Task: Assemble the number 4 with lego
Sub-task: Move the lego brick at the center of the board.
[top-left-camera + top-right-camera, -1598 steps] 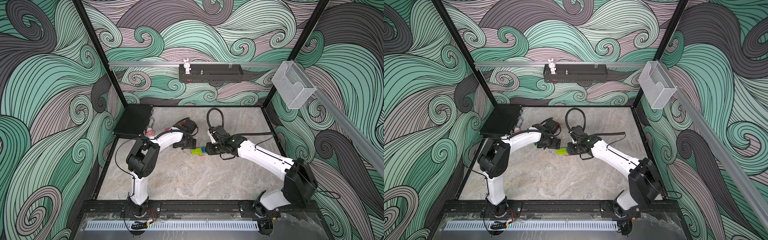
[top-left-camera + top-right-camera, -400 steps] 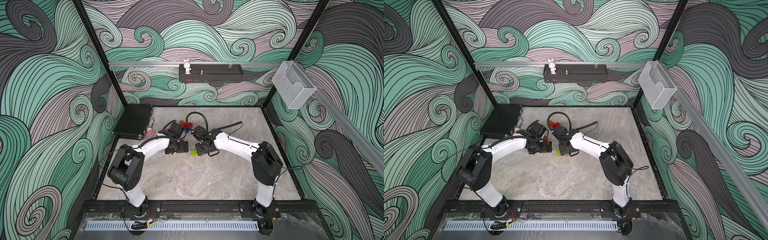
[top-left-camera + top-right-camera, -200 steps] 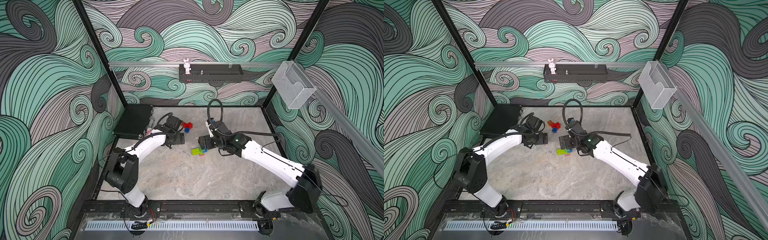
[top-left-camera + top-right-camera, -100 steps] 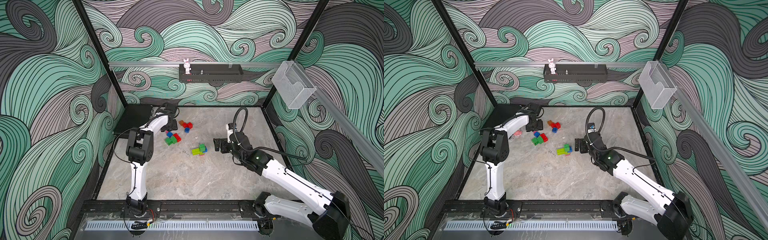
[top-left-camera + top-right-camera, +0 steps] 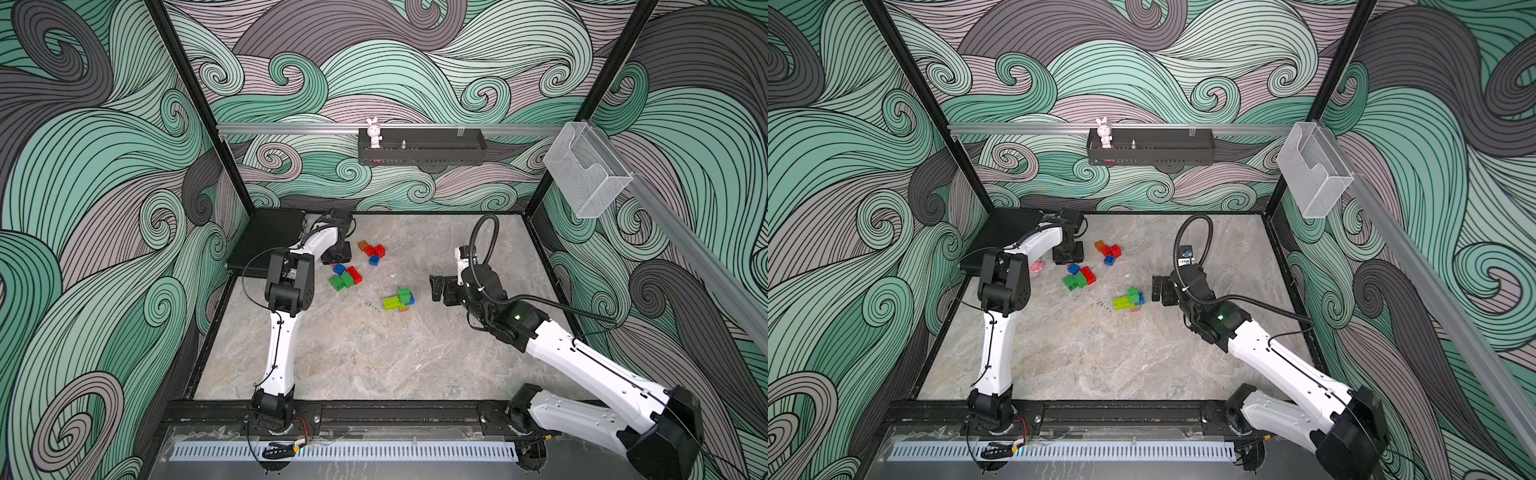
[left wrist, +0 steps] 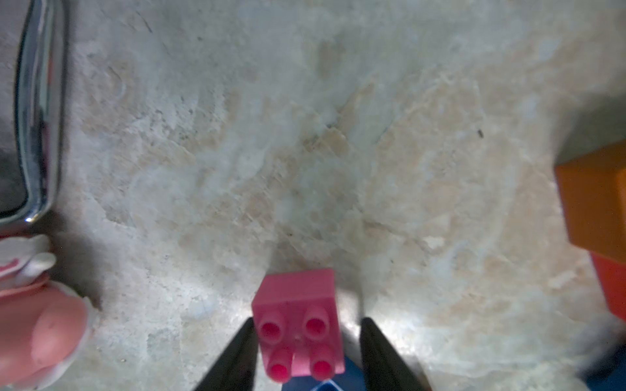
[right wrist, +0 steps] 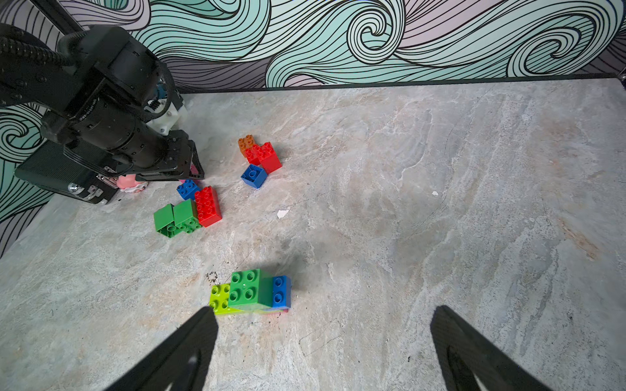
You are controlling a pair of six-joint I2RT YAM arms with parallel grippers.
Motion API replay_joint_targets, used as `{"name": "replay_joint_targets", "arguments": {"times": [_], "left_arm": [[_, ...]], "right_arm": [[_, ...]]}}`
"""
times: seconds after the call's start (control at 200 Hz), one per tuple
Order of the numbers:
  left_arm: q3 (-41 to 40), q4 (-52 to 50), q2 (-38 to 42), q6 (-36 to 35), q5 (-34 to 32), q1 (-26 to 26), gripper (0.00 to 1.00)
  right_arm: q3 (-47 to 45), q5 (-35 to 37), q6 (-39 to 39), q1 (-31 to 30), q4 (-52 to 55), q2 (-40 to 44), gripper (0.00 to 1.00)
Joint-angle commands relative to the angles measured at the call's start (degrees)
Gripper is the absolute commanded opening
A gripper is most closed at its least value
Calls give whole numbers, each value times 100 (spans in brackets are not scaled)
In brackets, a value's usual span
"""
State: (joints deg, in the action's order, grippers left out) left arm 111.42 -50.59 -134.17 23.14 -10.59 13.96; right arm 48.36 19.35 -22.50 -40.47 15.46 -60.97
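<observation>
Okay, left gripper is sitting low at the table's 11 o'clock. Its jaws are narrowed around a pink brick, with one finger touching it and a gap showing at the other, so I'm not reading a firm pinch. Right gripper is hovering spread wide and empty at 3 o'clock of the lime-green-blue stack, which is lying near table centre. A green-red-blue cluster is lying at the stack's 10 o'clock and an orange-red-blue cluster at 11. A pink toy figure is lying just beside the left arm.
</observation>
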Motion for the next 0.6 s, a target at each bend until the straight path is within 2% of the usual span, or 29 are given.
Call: {"name": "replay_joint_targets", "arguments": {"times": [0.0,0.105,0.265,0.41,0.595], "left_arm": [[196,-81,-114,-86,198,-15,40],[176,-32,-133,-203,426,12,31],[-341,291,113,-263,988,234,27],[-1384,1009,677,-465,1345,745,26],[-2272,1331,1144,-1047,1225,1443,26]], "right_arm": [[-74,147,125,30,5,81,99],[-115,123,175,39,-1,44,99],[-167,-141,209,221,36,-153,99],[-182,-818,165,667,-19,-308,99],[182,-1560,453,1091,282,-874,99]]}}
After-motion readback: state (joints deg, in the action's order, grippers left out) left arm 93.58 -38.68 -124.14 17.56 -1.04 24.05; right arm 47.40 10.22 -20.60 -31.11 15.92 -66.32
